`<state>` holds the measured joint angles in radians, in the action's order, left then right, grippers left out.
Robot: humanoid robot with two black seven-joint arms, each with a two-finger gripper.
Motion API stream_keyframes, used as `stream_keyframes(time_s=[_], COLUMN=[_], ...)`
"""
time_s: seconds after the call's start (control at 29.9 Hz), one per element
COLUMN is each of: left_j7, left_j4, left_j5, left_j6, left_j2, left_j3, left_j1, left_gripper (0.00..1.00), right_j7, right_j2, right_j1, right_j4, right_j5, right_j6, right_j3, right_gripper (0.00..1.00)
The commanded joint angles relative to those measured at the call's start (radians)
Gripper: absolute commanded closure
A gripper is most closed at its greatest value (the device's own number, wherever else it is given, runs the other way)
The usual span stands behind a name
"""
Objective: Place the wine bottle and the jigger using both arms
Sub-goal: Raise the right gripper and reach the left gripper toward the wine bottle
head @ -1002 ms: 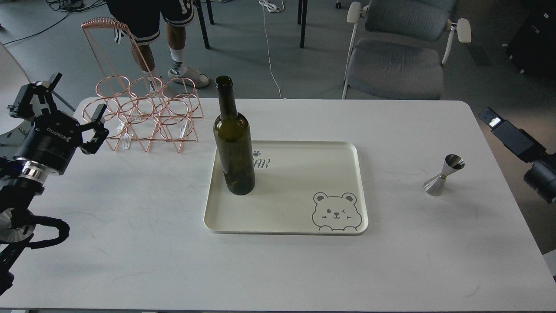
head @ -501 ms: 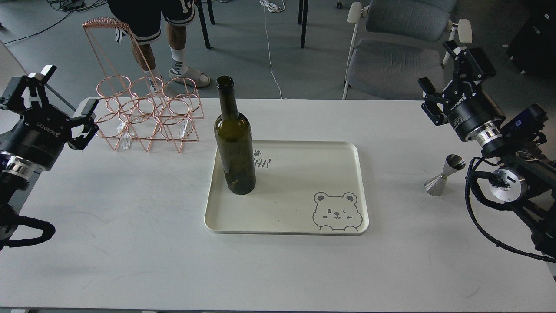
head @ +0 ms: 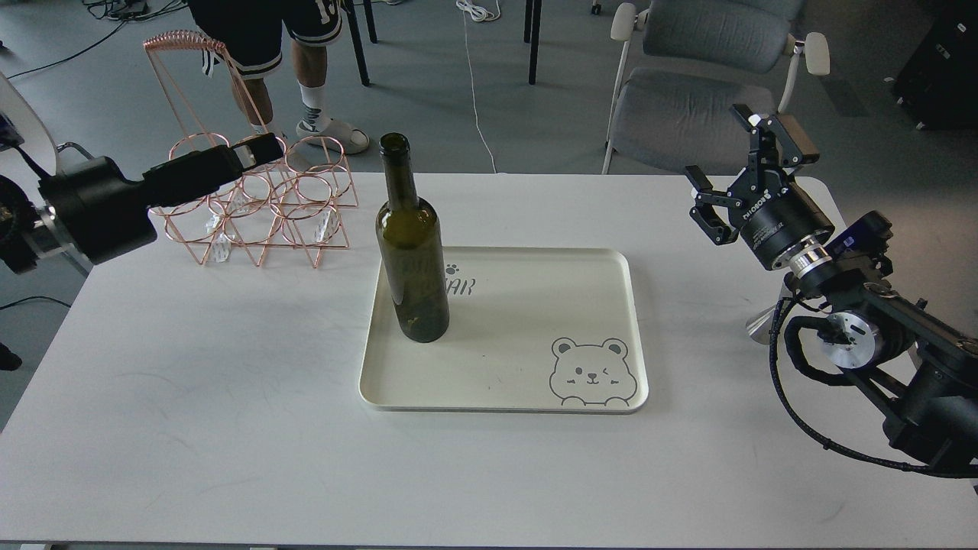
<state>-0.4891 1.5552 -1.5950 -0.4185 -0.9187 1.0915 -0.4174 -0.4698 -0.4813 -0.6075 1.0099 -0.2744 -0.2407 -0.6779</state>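
Note:
The wine bottle (head: 411, 260) stands upright on the left part of the cream tray (head: 535, 321) with the bear drawing. Only the base of the jigger (head: 758, 325) shows on the table to the right of the tray; my right arm hides the rest. My right gripper (head: 737, 164) is open and empty, raised above the table's far right, up and left of the jigger. My left gripper (head: 248, 153) points right, side-on in front of the copper rack, well left of the bottle's neck. Its fingers cannot be told apart.
A copper wire bottle rack (head: 306, 206) stands at the table's back left. A grey chair (head: 695, 107) and a person's legs (head: 313, 84) are behind the table. The white table (head: 229, 428) has bare surface in front of the tray.
My left gripper has swung from the far left to point right in front of the rack. My right arm has moved left and lower, covering most of the jigger. Bottle and tray have not moved.

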Motion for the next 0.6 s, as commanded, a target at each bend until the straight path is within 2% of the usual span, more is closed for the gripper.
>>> stream_keyframes(time_s=[0.0,0.23,0.57], left_j7=[0.0,0.0,0.0], left_j4=[0.031,0.031,0.011], left_j5=[-0.25,-0.457,-0.542], left_j6=[0.03,0.055,0.049], left_j2=[0.024,0.08,0.196], left_j3=[-0.005,-0.03,-0.145], left_j1=[-0.04,-0.05,-0.181], left_gripper=[0.0,0.0,0.0], right_j7=[-0.001,-0.004,-0.004], right_j2=[-0.003,-0.006,-0.01], right_j1=[0.005,0.026,0.028], right_j4=[0.001,0.002,0.004], right_j5=[0.0,0.0,0.0], right_j6=[0.001,0.001,0.001], right_j3=[-0.002,-0.008,-0.008], right_gripper=[0.02,0.02,0.02])
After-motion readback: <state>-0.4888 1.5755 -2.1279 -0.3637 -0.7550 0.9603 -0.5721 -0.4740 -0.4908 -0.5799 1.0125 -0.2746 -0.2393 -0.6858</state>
